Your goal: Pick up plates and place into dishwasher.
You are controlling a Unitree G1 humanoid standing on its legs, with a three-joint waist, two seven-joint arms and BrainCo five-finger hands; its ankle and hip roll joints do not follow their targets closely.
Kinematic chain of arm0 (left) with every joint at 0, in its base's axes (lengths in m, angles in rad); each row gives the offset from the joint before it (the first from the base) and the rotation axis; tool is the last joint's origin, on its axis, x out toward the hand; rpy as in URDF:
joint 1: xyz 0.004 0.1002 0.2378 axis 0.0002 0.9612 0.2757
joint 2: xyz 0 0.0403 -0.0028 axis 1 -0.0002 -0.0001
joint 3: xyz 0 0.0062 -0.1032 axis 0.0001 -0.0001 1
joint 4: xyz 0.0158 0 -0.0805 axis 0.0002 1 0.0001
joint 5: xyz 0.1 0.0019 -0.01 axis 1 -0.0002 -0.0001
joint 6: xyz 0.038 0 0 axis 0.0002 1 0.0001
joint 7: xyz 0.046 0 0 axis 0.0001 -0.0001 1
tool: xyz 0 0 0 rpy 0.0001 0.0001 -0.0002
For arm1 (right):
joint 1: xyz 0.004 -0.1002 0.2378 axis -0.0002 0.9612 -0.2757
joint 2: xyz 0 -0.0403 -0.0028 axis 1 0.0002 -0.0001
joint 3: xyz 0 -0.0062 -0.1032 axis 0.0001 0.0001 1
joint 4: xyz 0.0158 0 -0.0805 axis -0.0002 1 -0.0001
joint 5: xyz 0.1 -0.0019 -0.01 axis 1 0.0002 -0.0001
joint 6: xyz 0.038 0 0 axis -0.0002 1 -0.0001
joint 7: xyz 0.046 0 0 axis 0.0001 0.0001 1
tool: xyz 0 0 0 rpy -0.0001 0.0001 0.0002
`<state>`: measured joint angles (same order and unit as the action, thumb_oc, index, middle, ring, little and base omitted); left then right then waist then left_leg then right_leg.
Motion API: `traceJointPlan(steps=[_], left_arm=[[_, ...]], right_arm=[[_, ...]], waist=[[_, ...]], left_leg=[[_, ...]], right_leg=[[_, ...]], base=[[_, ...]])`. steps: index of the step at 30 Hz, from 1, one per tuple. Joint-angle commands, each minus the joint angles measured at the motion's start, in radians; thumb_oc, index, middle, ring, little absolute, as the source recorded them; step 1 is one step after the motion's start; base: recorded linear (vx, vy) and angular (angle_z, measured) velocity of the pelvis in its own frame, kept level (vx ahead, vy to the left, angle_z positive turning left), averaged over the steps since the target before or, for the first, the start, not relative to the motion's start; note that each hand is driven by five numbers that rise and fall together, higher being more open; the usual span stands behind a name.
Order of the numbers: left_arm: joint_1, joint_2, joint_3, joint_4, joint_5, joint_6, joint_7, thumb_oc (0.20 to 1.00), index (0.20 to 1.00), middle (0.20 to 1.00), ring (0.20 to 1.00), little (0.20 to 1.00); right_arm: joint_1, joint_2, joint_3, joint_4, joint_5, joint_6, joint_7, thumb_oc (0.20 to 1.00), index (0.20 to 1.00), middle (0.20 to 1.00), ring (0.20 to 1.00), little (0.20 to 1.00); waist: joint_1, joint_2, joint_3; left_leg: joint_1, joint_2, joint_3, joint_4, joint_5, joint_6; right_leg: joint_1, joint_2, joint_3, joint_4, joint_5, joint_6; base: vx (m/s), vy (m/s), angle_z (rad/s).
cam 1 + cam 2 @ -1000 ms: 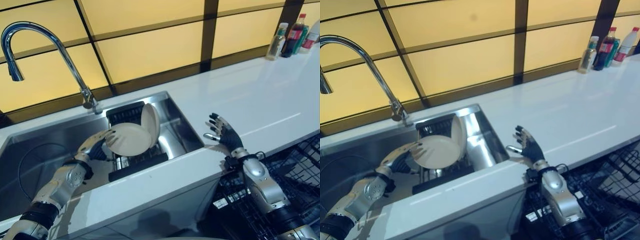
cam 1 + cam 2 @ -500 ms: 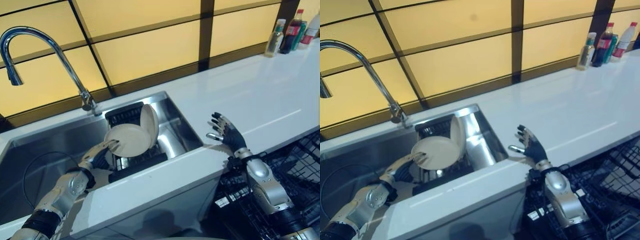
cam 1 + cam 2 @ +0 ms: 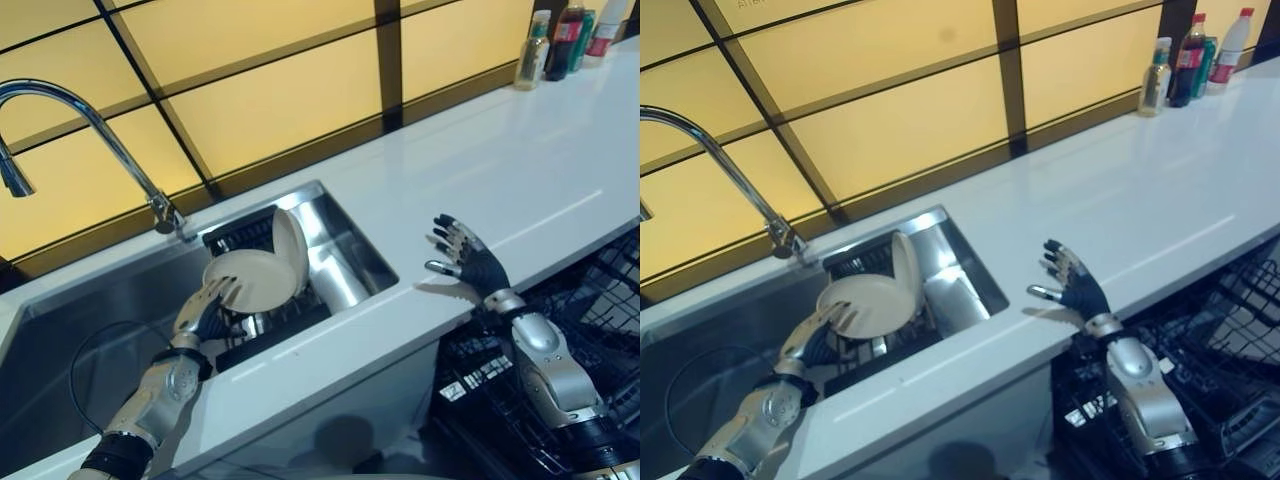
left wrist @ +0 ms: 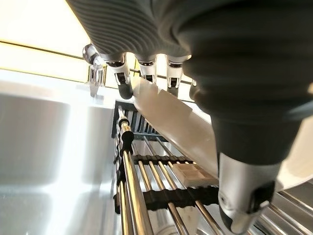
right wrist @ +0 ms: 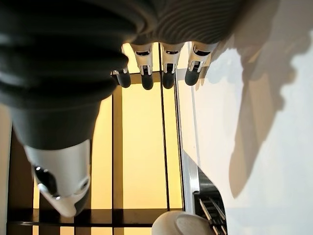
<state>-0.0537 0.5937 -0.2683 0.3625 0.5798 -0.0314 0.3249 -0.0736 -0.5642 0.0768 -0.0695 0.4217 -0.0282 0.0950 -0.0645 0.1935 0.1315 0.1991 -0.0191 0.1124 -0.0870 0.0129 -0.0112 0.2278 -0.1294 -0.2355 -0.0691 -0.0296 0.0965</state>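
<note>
Faucet (image 3: 80, 120) arcs over the steel sink (image 3: 70, 330), up and to the left of the left hand (image 3: 205, 312). Left hand sits inside the sink, fingers (image 4: 124, 81) open across the near face of a cream plate (image 3: 250, 280) by its edge, not clamped on it. The plate is tilted, resting in the black dish rack (image 3: 275, 325), which lies directly under and just past the hand. A second plate (image 3: 290, 245) stands upright on edge in the rack, just beyond the first one on its right side, the two touching or nearly so; cannot tell which. From the left wrist view the rack's chrome rods (image 4: 132, 186) run beneath the first plate. Right of the sink, the white counter (image 3: 520, 170) runs along the yellow panelled wall (image 3: 280, 90). Right hand (image 3: 467, 262) hovers at the counter's front edge, well apart from the sink, fingers spread and straight, thumb out, holding nothing. The dishwasher's wire basket (image 3: 590, 320) is pulled out just below and to the right of that hand, under the counter edge. Bottles (image 3: 565, 35) stand at the far right corner of the counter, against the wall, well beyond the right hand.
</note>
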Motion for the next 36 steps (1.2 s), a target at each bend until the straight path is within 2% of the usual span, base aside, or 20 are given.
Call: traceJointPlan(steps=[1, 11, 15, 19, 24, 26, 27, 28, 29, 33, 36], left_arm=[[-0.050, -0.005, -0.002, 0.049, 0.077, 0.023, 0.099, 1.000, 1.000, 1.000, 1.000, 1.000], [-0.041, -0.024, -0.041, 0.163, 0.209, 0.085, 0.203, 1.000, 1.000, 1.000, 1.000, 1.000], [-0.084, -0.021, -0.093, 0.216, 0.331, 0.097, 0.272, 1.000, 1.000, 1.000, 1.000, 1.000], [-0.182, -0.001, -0.181, 0.257, 0.464, 0.196, 0.347, 1.000, 1.000, 1.000, 1.000, 1.000], [-0.320, 0.028, -0.227, 0.346, 0.482, 0.317, 0.392, 1.000, 1.000, 1.000, 1.000, 1.000], [-0.358, 0.024, -0.231, 0.367, 0.479, 0.342, 0.402, 0.639, 0.639, 0.639, 0.639, 0.639], [-0.370, 0.021, -0.233, 0.374, 0.475, 0.350, 0.407, 0.548, 0.548, 0.548, 0.548, 0.548], [-0.381, 0.014, -0.235, 0.379, 0.477, 0.357, 0.403, 0.338, 0.338, 0.338, 0.338, 0.338], [-0.386, 0.006, -0.235, 0.382, 0.479, 0.365, 0.383, 0.200, 0.200, 0.200, 0.200, 0.200], [-0.378, -0.030, -0.233, 0.394, 0.476, 0.381, 0.339, 0.200, 0.200, 0.200, 0.200, 0.200], [-0.368, -0.051, -0.234, 0.407, 0.469, 0.369, 0.328, 0.200, 0.200, 0.200, 0.200, 0.200]], right_arm=[[0.098, -0.040, -0.002, 0.012, -0.013, 0.078, 0.024, 1.000, 1.000, 1.000, 1.000, 1.000], [0.151, -0.116, -0.111, -0.031, -0.011, 0.152, 0.122, 1.000, 1.000, 1.000, 1.000, 1.000], [0.122, -0.119, -0.112, -0.025, -0.021, 0.158, 0.132, 1.000, 1.000, 1.000, 1.000, 1.000], [0.027, -0.115, -0.078, -0.001, -0.022, 0.143, 0.085, 1.000, 1.000, 1.000, 1.000, 1.000], [-0.113, -0.098, -0.034, 0.033, -0.033, 0.123, 0.034, 1.000, 1.000, 1.000, 1.000, 1.000], [-0.138, -0.088, -0.025, 0.034, -0.042, 0.125, 0.024, 1.000, 1.000, 1.000, 1.000, 1.000], [-0.144, -0.083, -0.024, 0.034, -0.049, 0.127, 0.024, 1.000, 1.000, 1.000, 1.000, 1.000], [-0.147, -0.078, -0.026, 0.032, -0.056, 0.132, 0.026, 1.000, 1.000, 1.000, 1.000, 1.000], [-0.144, -0.074, -0.030, 0.029, -0.062, 0.139, 0.030, 1.000, 1.000, 1.000, 1.000, 1.000], [-0.120, -0.067, -0.049, 0.005, -0.084, 0.164, 0.049, 1.000, 1.000, 1.000, 1.000, 1.000], [-0.100, -0.060, -0.058, -0.008, -0.099, 0.175, 0.058, 1.000, 1.000, 1.000, 1.000, 1.000]], waist=[[-0.016, -0.045, -0.012], [-0.052, -0.050, 0.011], [-0.060, -0.059, 0.033], [-0.054, -0.070, 0.079], [-0.055, -0.083, 0.151], [-0.057, -0.084, 0.166], [-0.059, -0.083, 0.171], [-0.061, -0.082, 0.176], [-0.062, -0.080, 0.177], [-0.070, -0.073, 0.177], [-0.075, -0.069, 0.174]], left_leg=[[-0.073, -0.019, 0.037, 0.055, -0.026, -0.010], [-0.101, -0.014, 0.049, 0.095, -0.010, -0.013], [-0.151, -0.005, 0.055, 0.125, -0.003, -0.017], [-0.253, 0.003, 0.063, 0.167, 0.002, -0.020], [-0.346, 0.007, 0.067, 0.177, 0.018, -0.027], [-0.358, 0.005, 0.069, 0.173, 0.026, -0.029], [-0.360, 0.003, 0.069, 0.171, 0.029, -0.029], [-0.359, 0.000, 0.069, 0.168, 0.033, -0.028], [-0.355, -0.002, 0.069, 0.166, 0.036, -0.028], [-0.331, -0.008, 0.068, 0.155, 0.046, -0.026], [-0.310, -0.010, 0.068, 0.146, 0.047, -0.026]], right_leg=[[-0.149, -0.069, 0.032, 0.096, 0.026, 0.049], [-0.177, -0.081, 0.061, 0.132, 0.027, 0.049], [-0.227, -0.085, 0.077, 0.160, 0.028, 0.047], [-0.327, -0.089, 0.097, 0.191, 0.038, 0.046], [-0.432, -0.083, 0.112, 0.212, 0.053, 0.039], [-0.450, -0.082, 0.112, 0.215, 0.058, 0.037], [-0.454, -0.082, 0.112, 0.217, 0.061, 0.036], [-0.456, -0.083, 0.112, 0.218, 0.064, 0.036], [-0.454, -0.083, 0.111, 0.219, 0.066, 0.035], [-0.438, -0.086, 0.110, 0.219, 0.074, 0.035], [-0.419, -0.085, 0.109, 0.213, 0.076, 0.034]], base=[[0.09, 0.071, -0.11], [0.06, 0.071, -0.09], [-0.05, 0.033, -0.11], [-0.25, 0.000, -0.09], [-0.26, -0.002, -0.14], [-0.10, 0.031, 0.01], [-0.03, 0.045, 0.00], [0.02, 0.051, 0.02], [0.05, 0.052, 0.05], [0.08, 0.045, 0.01], [0.09, 0.024, -0.03]])
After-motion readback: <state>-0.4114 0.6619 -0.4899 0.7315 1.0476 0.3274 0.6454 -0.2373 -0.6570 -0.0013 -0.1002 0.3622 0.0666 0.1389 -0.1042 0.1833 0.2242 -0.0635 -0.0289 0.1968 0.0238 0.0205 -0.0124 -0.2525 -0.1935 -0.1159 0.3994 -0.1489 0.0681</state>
